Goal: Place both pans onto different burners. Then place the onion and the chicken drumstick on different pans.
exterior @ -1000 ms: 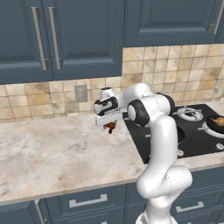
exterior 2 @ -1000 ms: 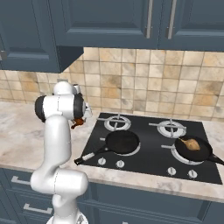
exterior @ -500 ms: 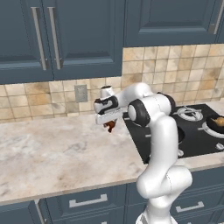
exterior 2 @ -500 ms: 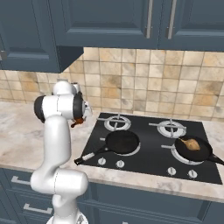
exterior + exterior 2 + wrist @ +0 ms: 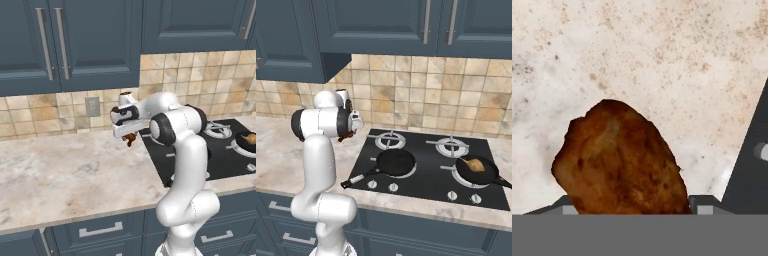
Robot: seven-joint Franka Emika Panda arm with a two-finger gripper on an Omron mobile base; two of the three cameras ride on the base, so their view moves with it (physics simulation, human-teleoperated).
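Chicken drumstick (image 5: 622, 160) lower end hidden between hand (image 5: 632, 204) fingertips.

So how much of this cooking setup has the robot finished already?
Both pans sit on front burners: one is empty, the other already has the onion in it. Right now the gripper is over the counter beside the cooktop, with the chicken drumstick between its fingers. Left to do: carrying the drumstick over to the empty pan.

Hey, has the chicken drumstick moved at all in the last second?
Yes. In the left base view the chicken drumstick sits between the gripper fingers slightly up and to the right of where it was before, just left of the cooktop's back-left corner, below and to the right of the wall outlet.
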